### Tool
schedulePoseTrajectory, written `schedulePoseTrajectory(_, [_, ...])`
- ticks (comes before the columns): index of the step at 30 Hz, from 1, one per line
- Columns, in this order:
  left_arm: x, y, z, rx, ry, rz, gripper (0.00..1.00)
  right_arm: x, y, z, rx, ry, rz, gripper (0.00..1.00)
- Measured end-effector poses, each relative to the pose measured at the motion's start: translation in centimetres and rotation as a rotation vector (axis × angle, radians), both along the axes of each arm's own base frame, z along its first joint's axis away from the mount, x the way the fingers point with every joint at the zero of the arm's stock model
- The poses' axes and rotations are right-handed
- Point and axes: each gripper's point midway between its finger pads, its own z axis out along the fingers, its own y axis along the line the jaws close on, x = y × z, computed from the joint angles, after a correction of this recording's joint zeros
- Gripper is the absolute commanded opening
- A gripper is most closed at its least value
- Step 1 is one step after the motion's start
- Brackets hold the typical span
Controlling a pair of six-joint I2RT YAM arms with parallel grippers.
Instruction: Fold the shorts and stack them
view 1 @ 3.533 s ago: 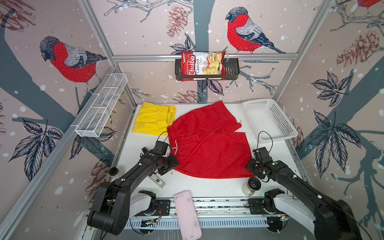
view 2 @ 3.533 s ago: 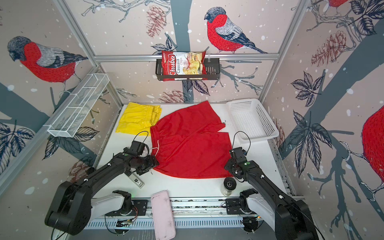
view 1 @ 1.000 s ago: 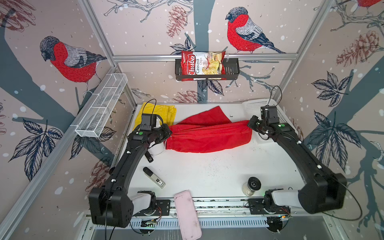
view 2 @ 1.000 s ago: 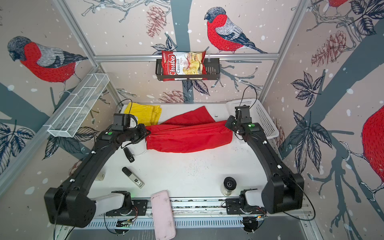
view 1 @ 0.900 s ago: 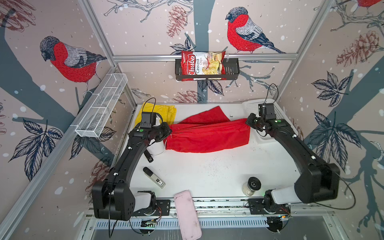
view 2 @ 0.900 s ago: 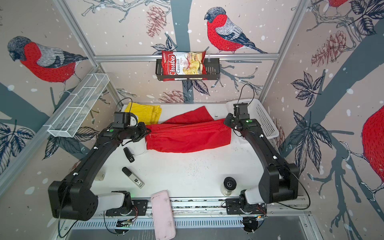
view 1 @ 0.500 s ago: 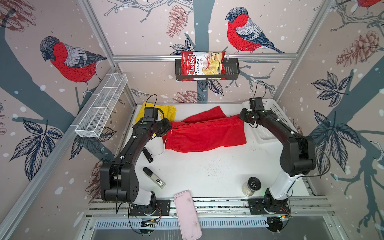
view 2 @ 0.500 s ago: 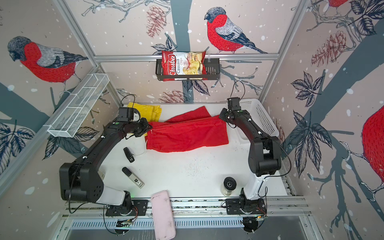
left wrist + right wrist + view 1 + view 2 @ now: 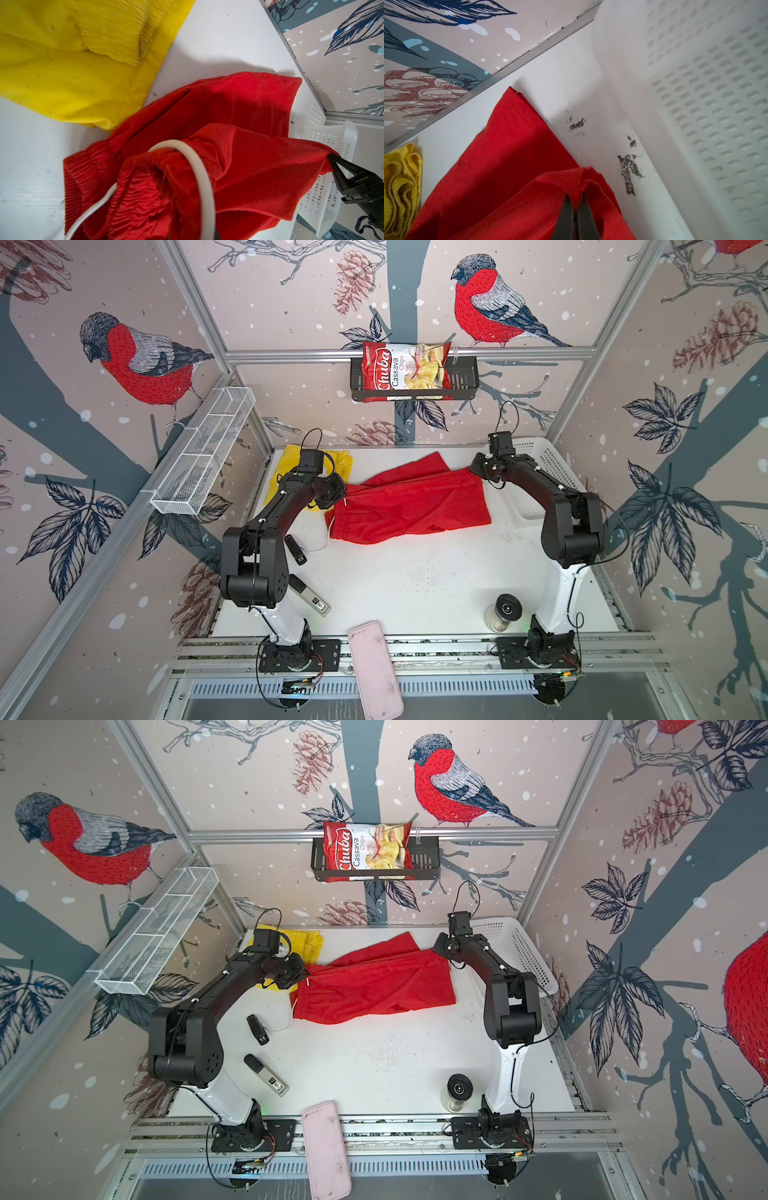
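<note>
Both arms have drawn the red shorts [image 9: 407, 506] farther back, left gripper [image 9: 338, 492] and right gripper [image 9: 575, 195] clamped on their edge

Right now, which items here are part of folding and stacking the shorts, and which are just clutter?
Job:
- red shorts
- yellow shorts

Lying about:
- Chuba cassava chips bag in its black wall rack
- white plastic basket
- white wire shelf
- black-lidded glass jar
- pink case
- small black fob
- black-and-grey stick device
</note>
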Motion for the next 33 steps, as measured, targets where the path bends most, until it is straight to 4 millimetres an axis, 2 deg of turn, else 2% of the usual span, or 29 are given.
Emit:
schedulePoseTrajectory(6, [0.9,0.1,-0.1,0.011,0.002,0.006,0.0,1.2,0.5,-0.7,0.001,-0.002,0.005,0.0])
schedulePoseTrajectory(13, [0.7,0.9,-1.1,0.053,0.039,0.026,0.0,2.4,2.0,-1.8,-0.019,-0.004,0.025,0.0])
schedulePoseTrajectory(19, [0.1,0.9,-0.7,0.052,0.051,0.023,0.0,2.1,2.2,-2.1,-0.048,-0.004,0.034,0.0])
schedulePoseTrajectory(23, [-0.7,0.7,2.0,0.047,0.0,0.016,0.0,0.5,1.7,-0.3,-0.052,-0.02,0.029,0.0])
schedulePoseTrajectory(26, [-2.1,0.1,3.8,0.047,-0.032,0.002,0.0,-1.4,0.9,2.5,-0.056,-0.067,0.015,0.0])
schedulePoseTrajectory(30, [-5.3,-0.6,4.6,0.062,-0.04,-0.02,0.0,-5.6,-0.2,6.9,-0.07,-0.142,-0.008,0.0])
schedulePoseTrajectory(33, [-8.7,-1.0,4.0,0.06,-0.033,-0.035,0.0,-9.4,-0.9,9.0,-0.067,-0.188,-0.024,0.0])
